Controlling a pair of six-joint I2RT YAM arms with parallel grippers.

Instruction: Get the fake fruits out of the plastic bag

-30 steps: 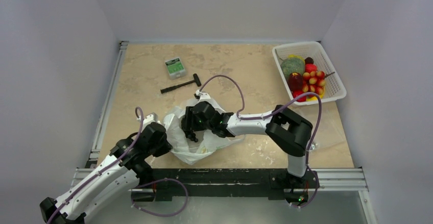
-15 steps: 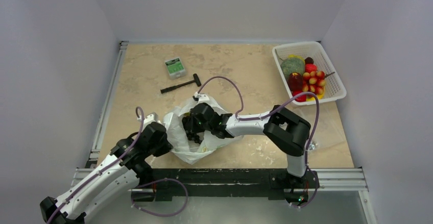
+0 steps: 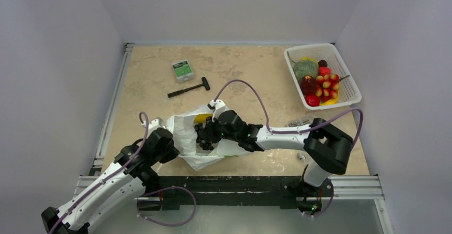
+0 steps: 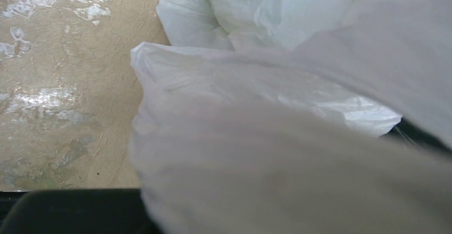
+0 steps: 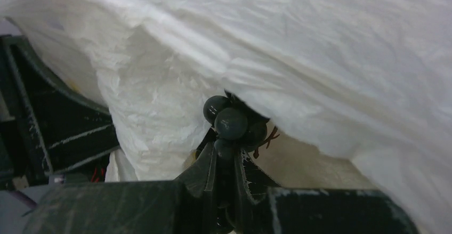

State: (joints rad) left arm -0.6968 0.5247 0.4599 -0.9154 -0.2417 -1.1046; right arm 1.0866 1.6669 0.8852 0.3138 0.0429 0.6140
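Observation:
The white plastic bag [image 3: 184,132] lies crumpled at the near middle of the table, its mouth facing right. My right gripper [image 3: 204,135] sits in that mouth. In the right wrist view the right gripper [image 5: 226,148] is shut on a bunch of dark fake grapes [image 5: 230,122] under a fold of the bag [image 5: 320,42]. A yellow fruit [image 3: 202,118] shows inside the bag behind it. My left gripper [image 3: 169,140] is at the bag's left edge. In the left wrist view the bag [image 4: 277,85] covers its jaws, and it holds the plastic.
A white basket [image 3: 292,59] at the far right holds several fake fruits [image 3: 320,79]. A small clear box [image 3: 183,70] and a black hammer [image 3: 189,89] lie at the back left. A small clear item [image 3: 298,121] lies by the right arm.
My right gripper has shut on the grapes inside the bag. The right arm's elbow has swung right and its wrist has drawn a little toward the near right. The left arm has not moved.

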